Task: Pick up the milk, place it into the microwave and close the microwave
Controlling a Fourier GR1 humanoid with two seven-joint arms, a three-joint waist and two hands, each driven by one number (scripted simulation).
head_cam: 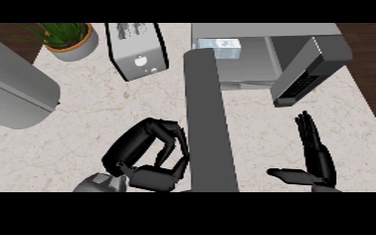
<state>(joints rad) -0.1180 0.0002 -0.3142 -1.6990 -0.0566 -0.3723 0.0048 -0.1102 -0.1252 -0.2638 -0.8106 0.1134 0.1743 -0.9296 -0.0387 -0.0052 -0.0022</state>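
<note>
The milk (222,48), a small pale carton, stands inside the open microwave (257,64) at the left of its cavity. The microwave's door (207,124) is a long grey slab swung out from the left corner toward the view's lower edge. My left hand (147,157) sits just left of the door, low in the view. Its fingers are curled toward the door's outer face and hold nothing. My right hand (317,154) rests open at the lower right, fingers up, apart from the door and the microwave.
The microwave's dark control panel (303,82) juts out on its right side. A silver appliance (137,52) stands left of the microwave, a potted plant (70,40) at the back left, and a grey rounded object (22,92) at the left edge.
</note>
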